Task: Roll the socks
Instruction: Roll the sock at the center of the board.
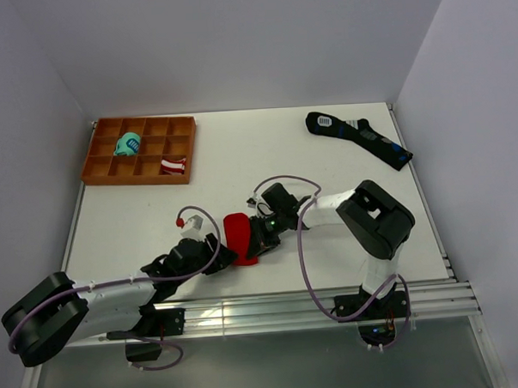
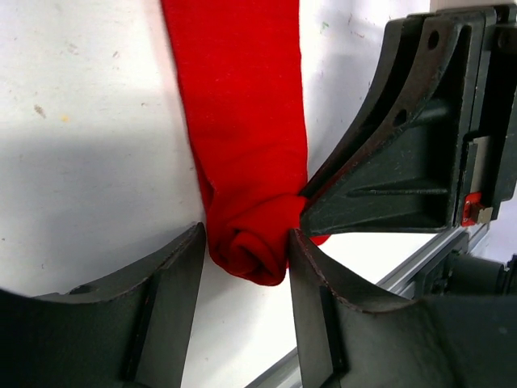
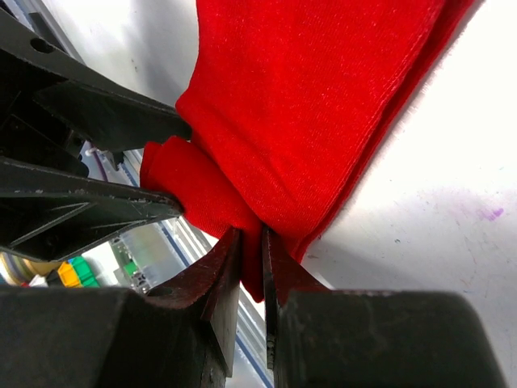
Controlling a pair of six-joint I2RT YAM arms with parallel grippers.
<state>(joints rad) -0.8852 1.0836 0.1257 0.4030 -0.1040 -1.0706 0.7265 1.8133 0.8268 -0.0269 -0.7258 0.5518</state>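
Note:
The red socks lie as a strip near the table's front middle. In the left wrist view the socks run down from the top to a small rolled end. My left gripper is closing on that rolled end, with its fingers on either side. My right gripper is shut on a thin fold of the socks at the strip's edge, right beside the roll. The right gripper's fingers also show in the left wrist view, touching the roll. Both grippers meet at the socks. The white motif is hidden.
An orange compartment tray stands at the back left, holding a teal bundle and a red-and-white striped bundle. Long black socks lie at the back right. The aluminium rail runs along the front edge just in front of the roll.

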